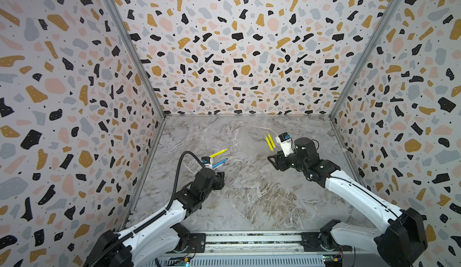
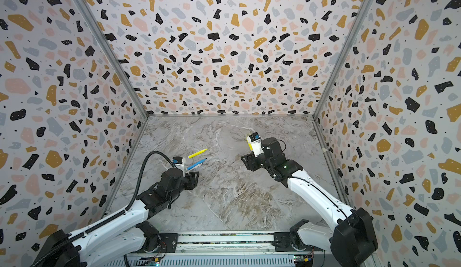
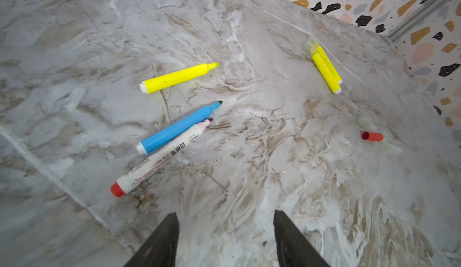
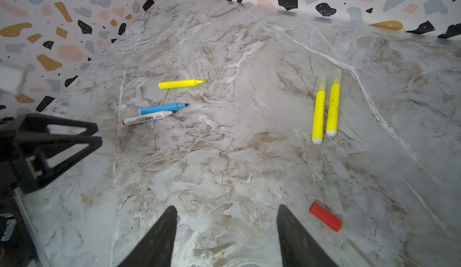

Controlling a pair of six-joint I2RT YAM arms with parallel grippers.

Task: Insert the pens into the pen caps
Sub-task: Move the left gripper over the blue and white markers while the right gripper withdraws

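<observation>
Empty, open left claw (image 3: 225,213) near the uncapped blue pen (image 3: 174,128); empty, open right claw (image 4: 226,207) by the red cap (image 4: 325,216). Capped yellow pens (image 4: 318,113) lie paired far right, apparently finished.

Bright, even, diffuse light, faint shadows; wrist views curve at the edges, slightly soft.

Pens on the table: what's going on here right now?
Nothing is held: the left gripper and right gripper hover open over the table. Two yellow pens lie side by side wearing clear caps. A third yellow pen, the blue pen and the white pen lie uncapped on the left gripper's side. The red cap lies loose near the right gripper, a pale cap beside it.
</observation>
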